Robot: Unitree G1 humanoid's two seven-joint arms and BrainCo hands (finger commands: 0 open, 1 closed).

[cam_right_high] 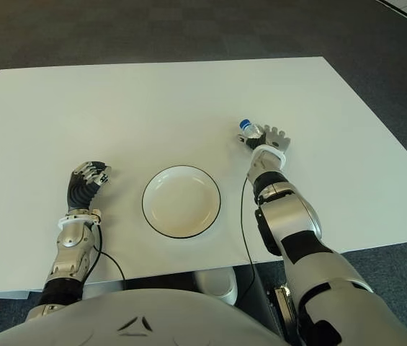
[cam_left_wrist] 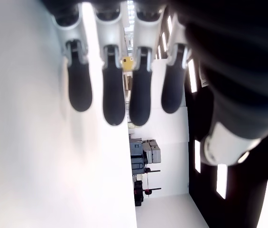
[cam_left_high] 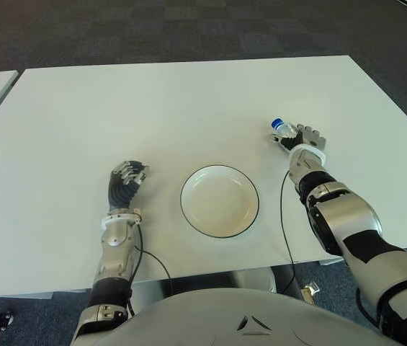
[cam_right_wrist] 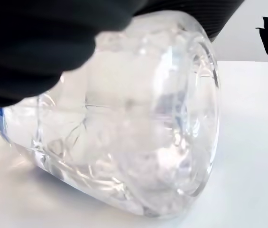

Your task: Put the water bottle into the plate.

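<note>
One clear, crinkled plastic water bottle (cam_left_high: 283, 129) with a blue cap lies tilted toward the worktop's (cam_left_high: 153, 108) right edge, beside the open right robot hand (cam_left_high: 305, 141). One round, glossy cream plate (cam_left_high: 220, 200) with a thin dark rim sits near the front edge. The left robot hand (cam_left_high: 127, 179), beside the plate's left, has relaxed fingers holding nothing.

We seem to be in an office or lab: plain white table (cam_left_high: 189, 101), dark carpet tiles (cam_left_high: 153, 29), ceiling light strips (cam_left_wrist: 192, 76).
</note>
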